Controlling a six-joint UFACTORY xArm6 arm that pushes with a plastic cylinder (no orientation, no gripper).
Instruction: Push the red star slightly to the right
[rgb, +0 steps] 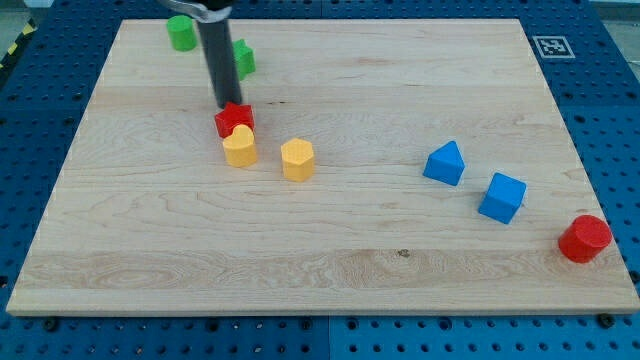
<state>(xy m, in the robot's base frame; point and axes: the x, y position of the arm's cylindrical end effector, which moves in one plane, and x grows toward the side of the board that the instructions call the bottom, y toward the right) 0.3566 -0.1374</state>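
The red star (236, 119) lies in the upper left part of the wooden board (330, 250). My tip (226, 106) stands at the star's upper left edge, touching it or nearly so. The dark rod rises from there to the view's top. A yellow block (240, 147) sits right below the red star, touching it. A second yellow block (297, 159), hexagonal, lies a little to the right of the first.
A green cylinder (181, 32) and a green block (243, 58), partly hidden by the rod, lie near the top left. A blue triangular block (445, 163) and a blue cube (502, 197) lie at the right. A red cylinder (584, 238) sits near the board's right edge.
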